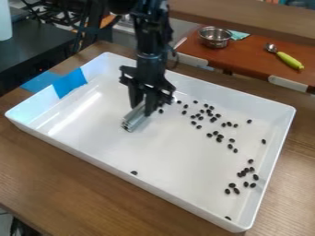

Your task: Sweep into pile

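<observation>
White tray (172,159) surrounds a bar (133,120) the claw (142,109) grips.

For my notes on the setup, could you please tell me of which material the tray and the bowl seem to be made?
The white tray looks like smooth, semi-glossy plastic: soft bright reflections and rounded corners. The bowl seems to be polished metal, probably stainless steel, from its silvery, mirror-like highlights.
</observation>
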{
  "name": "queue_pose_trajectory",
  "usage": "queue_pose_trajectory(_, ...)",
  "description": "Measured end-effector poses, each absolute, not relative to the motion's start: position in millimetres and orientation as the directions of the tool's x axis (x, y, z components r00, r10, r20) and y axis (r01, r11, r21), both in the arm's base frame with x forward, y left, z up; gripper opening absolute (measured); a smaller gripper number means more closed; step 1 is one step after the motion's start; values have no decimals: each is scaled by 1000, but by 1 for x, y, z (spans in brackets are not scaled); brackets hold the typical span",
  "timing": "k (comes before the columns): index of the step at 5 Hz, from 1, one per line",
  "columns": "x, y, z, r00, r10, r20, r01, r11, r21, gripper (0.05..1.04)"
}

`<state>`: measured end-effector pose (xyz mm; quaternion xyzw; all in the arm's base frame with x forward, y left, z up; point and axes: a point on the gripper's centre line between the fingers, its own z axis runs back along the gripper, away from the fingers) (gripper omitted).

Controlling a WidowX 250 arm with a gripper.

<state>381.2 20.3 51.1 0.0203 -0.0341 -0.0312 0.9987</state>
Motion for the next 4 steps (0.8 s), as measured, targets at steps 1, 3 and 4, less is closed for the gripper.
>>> queue_pose_trajectory(1, 380, -5, 51, 994, -94, 60, 92, 995, 30, 351)
queue_pose_trajectory(3, 379, -46, 52, 987, -149, 50, 149, 989, 7, 351)
queue_pose_trajectory(4, 375, -67, 52, 986, -162, 38, 163, 986, -21, 351)
